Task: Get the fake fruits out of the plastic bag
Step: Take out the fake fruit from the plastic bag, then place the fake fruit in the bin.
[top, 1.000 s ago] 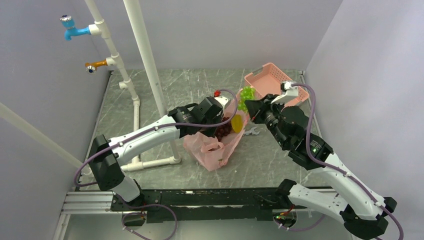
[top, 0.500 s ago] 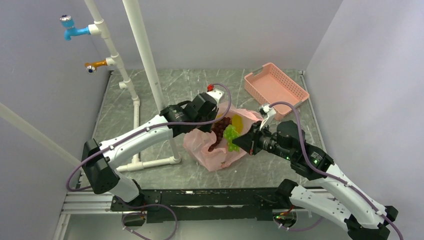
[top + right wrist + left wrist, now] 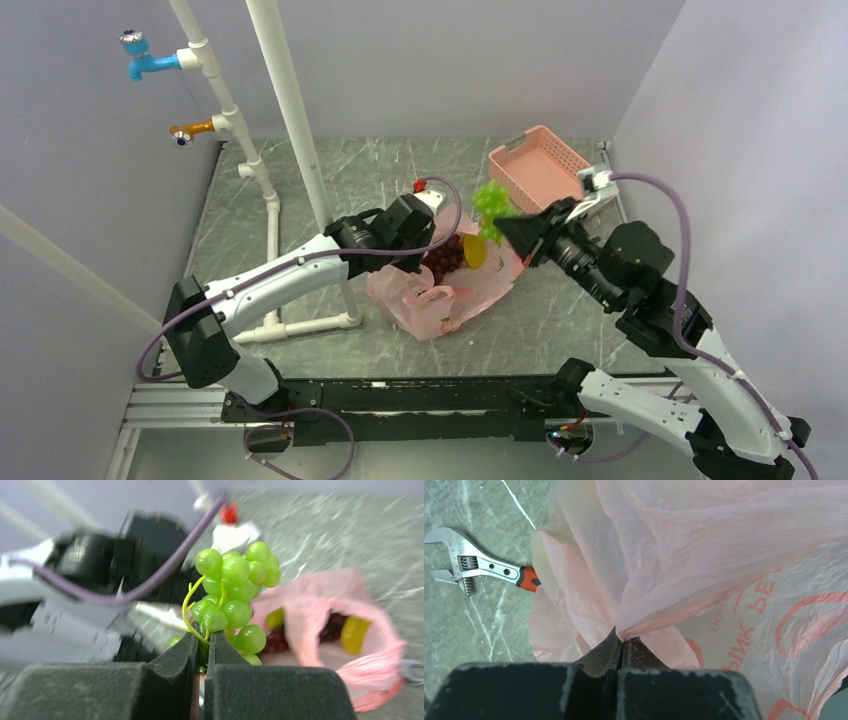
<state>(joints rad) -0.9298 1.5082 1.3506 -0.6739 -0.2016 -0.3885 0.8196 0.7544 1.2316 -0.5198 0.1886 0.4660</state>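
1. The right gripper [image 3: 202, 636] is pinched shut on the stem of the glossy light green plastic grape bunch [image 3: 234, 592], which it holds in the air, clear of the bag.
2. The left gripper [image 3: 620, 641] is clamped tight on a fold of the thin, crinkly, translucent pink plastic bag [image 3: 724, 555], which lies on the grey marbled table [image 3: 350, 170].
3. The bag hides most of its load. Only a dark red-purple grape bunch [image 3: 447, 256] and two yellow fruits show at its mouth.
4. A red-handled steel wrench [image 3: 479, 566] lies flat, its handle end tucked under the bag's edge.
5. Behind the grapes, the right wrist view is blurred.
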